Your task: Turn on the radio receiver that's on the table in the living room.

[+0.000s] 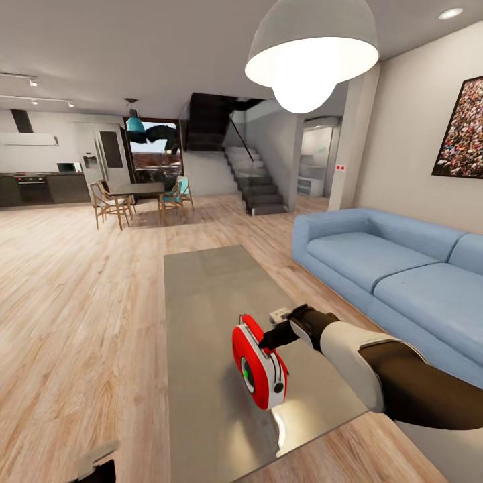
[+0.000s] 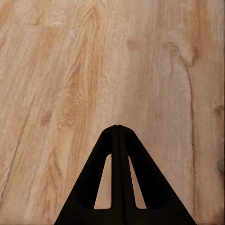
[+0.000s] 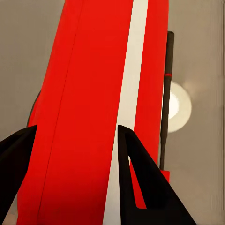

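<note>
The red radio receiver (image 1: 258, 367) with white side trim is held tilted above the front of the grey glossy table (image 1: 208, 295), and a green spot shows on its round dial. My right gripper (image 1: 267, 338) reaches it from the right, holding its upper rear side. In the right wrist view the radio receiver (image 3: 93, 93) is held between the gripper's fingers, which are closed on it. My left gripper (image 1: 94, 464) hangs low at the front left, and its wrist view shows the gripper (image 2: 117, 129) shut over the plank floor.
A blue sofa (image 1: 402, 282) runs along the table's right side. A white dome lamp (image 1: 308, 54) hangs above, and a framed crowd picture (image 1: 463, 131) is on the right wall. Wood floor (image 1: 80, 302) stretches left toward a dining table with chairs (image 1: 137, 194) and stairs (image 1: 255, 181).
</note>
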`<state>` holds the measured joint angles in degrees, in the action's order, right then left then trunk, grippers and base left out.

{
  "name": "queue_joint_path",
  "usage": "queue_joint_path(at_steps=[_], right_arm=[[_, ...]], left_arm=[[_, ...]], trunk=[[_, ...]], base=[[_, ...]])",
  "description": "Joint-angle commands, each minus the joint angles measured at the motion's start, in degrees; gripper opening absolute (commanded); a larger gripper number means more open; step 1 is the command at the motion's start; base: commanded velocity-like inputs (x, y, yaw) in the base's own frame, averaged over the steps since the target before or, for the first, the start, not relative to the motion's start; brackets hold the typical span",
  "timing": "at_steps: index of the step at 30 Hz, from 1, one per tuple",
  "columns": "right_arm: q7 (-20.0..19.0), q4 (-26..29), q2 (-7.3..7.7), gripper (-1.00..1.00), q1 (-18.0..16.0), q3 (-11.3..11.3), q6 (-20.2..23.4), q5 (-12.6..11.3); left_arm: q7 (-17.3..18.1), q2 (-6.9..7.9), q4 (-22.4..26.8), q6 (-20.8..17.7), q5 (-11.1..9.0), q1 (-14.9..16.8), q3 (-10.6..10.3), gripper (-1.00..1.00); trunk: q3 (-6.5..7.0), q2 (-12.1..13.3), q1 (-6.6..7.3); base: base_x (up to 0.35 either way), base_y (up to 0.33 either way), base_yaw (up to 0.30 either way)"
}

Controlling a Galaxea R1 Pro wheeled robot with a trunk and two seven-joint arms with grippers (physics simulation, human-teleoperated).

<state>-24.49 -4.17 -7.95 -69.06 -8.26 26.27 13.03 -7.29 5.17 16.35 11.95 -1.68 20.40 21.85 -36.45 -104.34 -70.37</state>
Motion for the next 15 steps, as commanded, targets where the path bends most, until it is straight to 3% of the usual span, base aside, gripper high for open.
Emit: queue_joint_path(at_steps=[1, 11, 15], right_arm=[[-0.05, 0.03, 0.14, -1.00, 0.02, 0.31, -0.33, -0.30], [-0.12, 0.01, 0.31, -1.00, 0.09, -0.96, -3.88, -0.30], [-0.12, 0.00, 0.30, -1.00, 0.09, -1.24, -5.10, -0.29]], left_arm=[[0.00, -0.32, 0.00, 0.00, 0.01, 0.00, 0.02, -1.00], [0.00, -0.52, -0.02, 0.01, -0.15, -0.01, 0.07, -1.00], [0.03, -0.51, -0.01, 0.01, -0.23, -0.01, 0.11, -1.00]], trunk=[[0.00, 0.00, 0.00], [0.00, 0.00, 0.00], [-0.71, -1.61, -0.88]], base=[[0.000, 0.000, 0.000], [0.000, 0.000, 0.000], [0.000, 0.000, 0.000]])
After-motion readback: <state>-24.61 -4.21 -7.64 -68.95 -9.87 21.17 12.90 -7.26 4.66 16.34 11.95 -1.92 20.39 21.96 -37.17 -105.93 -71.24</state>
